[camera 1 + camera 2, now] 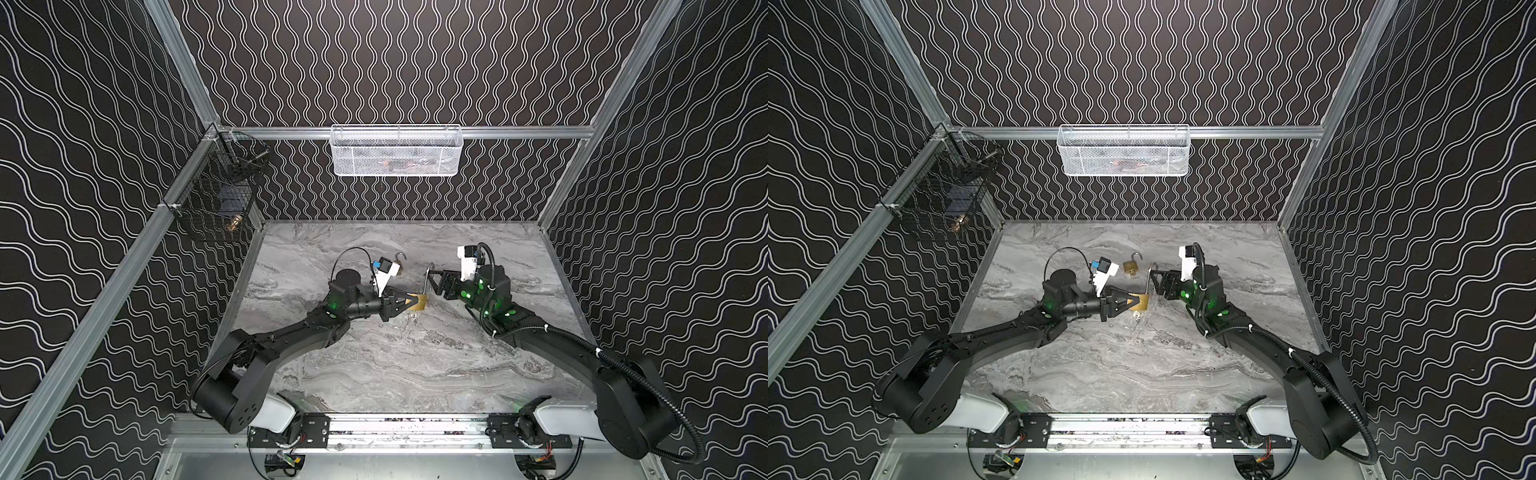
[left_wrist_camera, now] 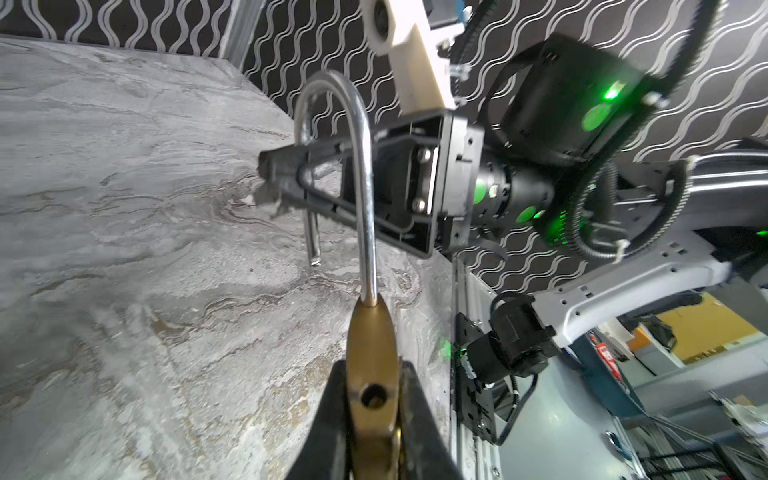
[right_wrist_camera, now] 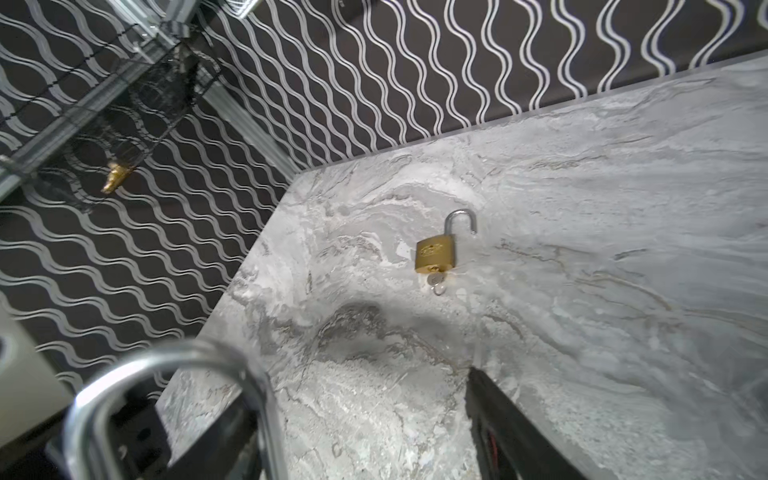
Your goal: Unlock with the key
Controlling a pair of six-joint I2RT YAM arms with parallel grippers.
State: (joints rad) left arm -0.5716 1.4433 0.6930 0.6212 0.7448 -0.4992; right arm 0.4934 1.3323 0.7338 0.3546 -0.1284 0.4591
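In the centre of both top views, the left hand is clenched on the brass padlock above the middle of the bench. Its long shackle stands open, with the free leg out of the body. The right hand is released, its fingers straddling that shackle. A key seems to hang beneath the padlock, but it is blurred. A smaller padlock, also open, lies just above them in the frame.

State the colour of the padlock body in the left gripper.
Padlock body: brass gold, best in left wrist view.
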